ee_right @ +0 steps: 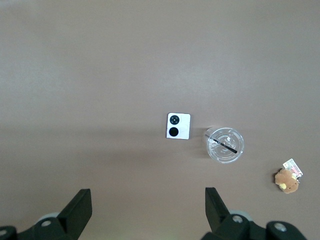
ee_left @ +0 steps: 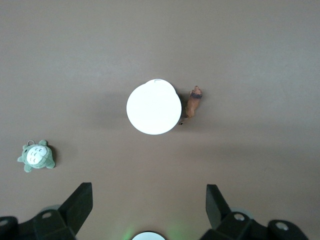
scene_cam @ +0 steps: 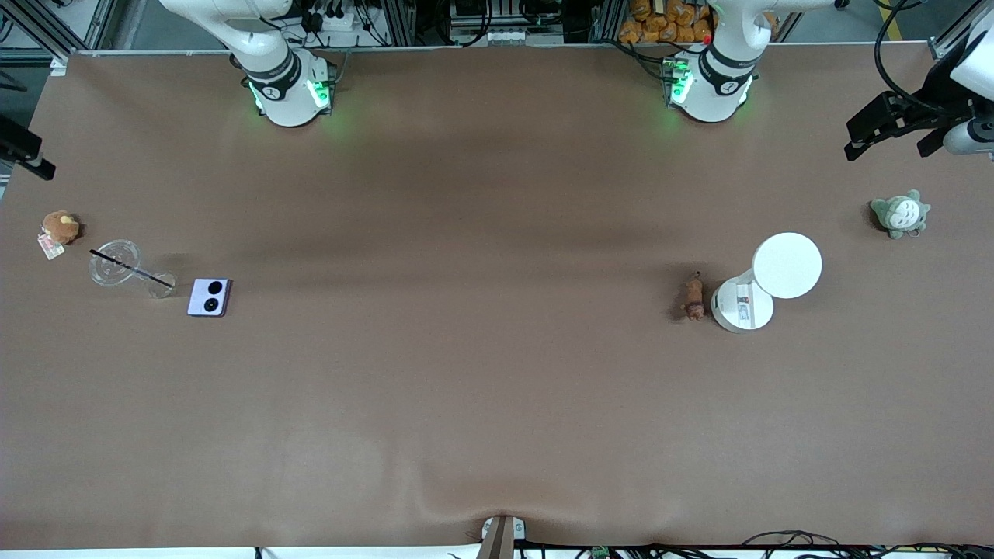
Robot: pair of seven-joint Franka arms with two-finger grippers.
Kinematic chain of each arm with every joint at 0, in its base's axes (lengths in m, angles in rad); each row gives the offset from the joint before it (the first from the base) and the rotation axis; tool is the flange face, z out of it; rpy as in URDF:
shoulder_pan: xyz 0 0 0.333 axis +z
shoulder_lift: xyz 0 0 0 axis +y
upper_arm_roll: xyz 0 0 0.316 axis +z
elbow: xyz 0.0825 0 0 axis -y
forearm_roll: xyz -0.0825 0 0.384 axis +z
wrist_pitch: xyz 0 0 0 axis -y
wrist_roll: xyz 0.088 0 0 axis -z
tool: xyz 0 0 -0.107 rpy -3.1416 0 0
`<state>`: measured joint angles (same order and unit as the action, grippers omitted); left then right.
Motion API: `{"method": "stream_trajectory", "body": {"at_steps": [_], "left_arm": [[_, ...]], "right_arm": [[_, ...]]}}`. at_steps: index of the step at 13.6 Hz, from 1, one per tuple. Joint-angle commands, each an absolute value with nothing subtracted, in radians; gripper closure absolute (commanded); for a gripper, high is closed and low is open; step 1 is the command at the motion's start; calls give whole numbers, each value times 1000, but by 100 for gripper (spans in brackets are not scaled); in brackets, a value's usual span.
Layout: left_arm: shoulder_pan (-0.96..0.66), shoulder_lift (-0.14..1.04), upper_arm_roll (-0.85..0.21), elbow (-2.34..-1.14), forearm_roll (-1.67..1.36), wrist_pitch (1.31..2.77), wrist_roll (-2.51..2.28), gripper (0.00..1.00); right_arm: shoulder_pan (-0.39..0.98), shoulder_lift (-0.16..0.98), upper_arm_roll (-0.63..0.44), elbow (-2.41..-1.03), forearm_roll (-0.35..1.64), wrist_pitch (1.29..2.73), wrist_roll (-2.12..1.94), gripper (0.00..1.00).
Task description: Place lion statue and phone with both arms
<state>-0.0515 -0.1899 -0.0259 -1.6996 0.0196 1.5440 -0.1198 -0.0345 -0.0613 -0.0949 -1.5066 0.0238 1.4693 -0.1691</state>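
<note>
The lion statue [scene_cam: 693,297], tiny and reddish-brown, lies on the brown table toward the left arm's end, right beside the base of a white stand; it also shows in the left wrist view [ee_left: 193,102]. The lavender phone [scene_cam: 210,296], folded with its two black lenses up, lies toward the right arm's end; it also shows in the right wrist view [ee_right: 178,125]. My left gripper [ee_left: 148,205] is open and empty, high over the table between its base and the stand. My right gripper [ee_right: 148,205] is open and empty, high over the table near the phone.
A white stand with a round disc top [scene_cam: 787,265] is next to the lion. A grey-green plush [scene_cam: 899,213] sits nearer the table's end. A clear cup with a black straw [scene_cam: 116,262] lies beside the phone. A brown plush with a tag [scene_cam: 60,227] is near it.
</note>
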Motion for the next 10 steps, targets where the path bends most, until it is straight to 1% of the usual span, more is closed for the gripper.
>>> {"method": "stream_trajectory", "body": {"at_steps": [1,10], "left_arm": [[-48,-176,-26,-1671,5,1522,-114,0],[-48,-176,-26,-1671,5,1514,-109,0]], "right_arm": [[-3,-58,-87,-1514,23,1486,-89,0],[25,-5,-87,-1486,35,1499,-83,0]]}}
